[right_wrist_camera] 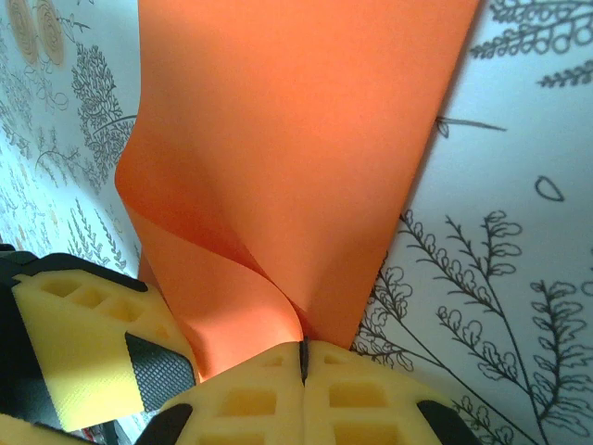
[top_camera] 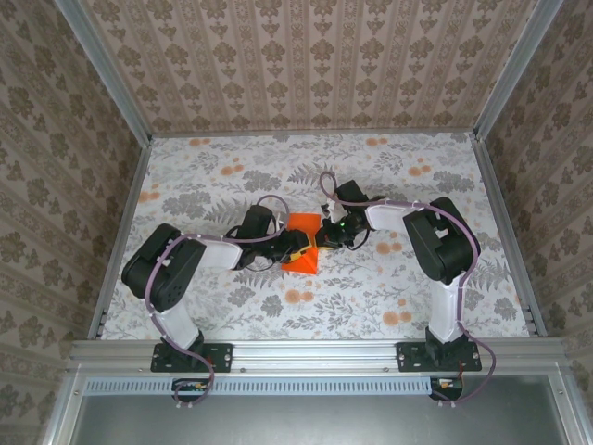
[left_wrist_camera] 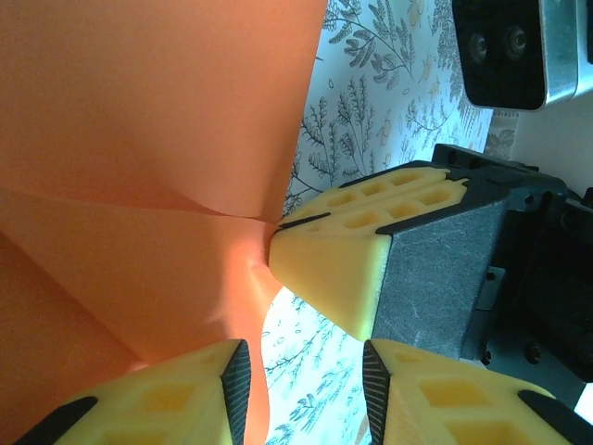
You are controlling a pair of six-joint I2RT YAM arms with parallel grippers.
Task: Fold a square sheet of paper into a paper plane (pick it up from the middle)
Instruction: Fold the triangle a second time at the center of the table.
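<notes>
The square sheet of paper (top_camera: pixel 306 225) is bright orange and lies bent and partly lifted at the middle of the floral table. My right gripper (top_camera: pixel 325 238) is shut on one edge of it; in the right wrist view its yellow fingers meet at the pinch (right_wrist_camera: pixel 302 357), and the sheet (right_wrist_camera: pixel 296 139) curls up from there into a fold. My left gripper (top_camera: pixel 296 249) faces it from the other side. Its jaws (left_wrist_camera: pixel 304 371) stand apart with tablecloth showing between them. The paper (left_wrist_camera: pixel 139 111) runs along the inside of its left finger (left_wrist_camera: pixel 199 389). No finished paper plane shape shows.
The table is covered in a grey fern and pale orange flower print (top_camera: pixel 306 297), walled by patterned panels with metal rails (top_camera: pixel 315 352) at the near edge. Both arms crowd the centre, with the right gripper's fingers (left_wrist_camera: pixel 343 269) close in front of the left one.
</notes>
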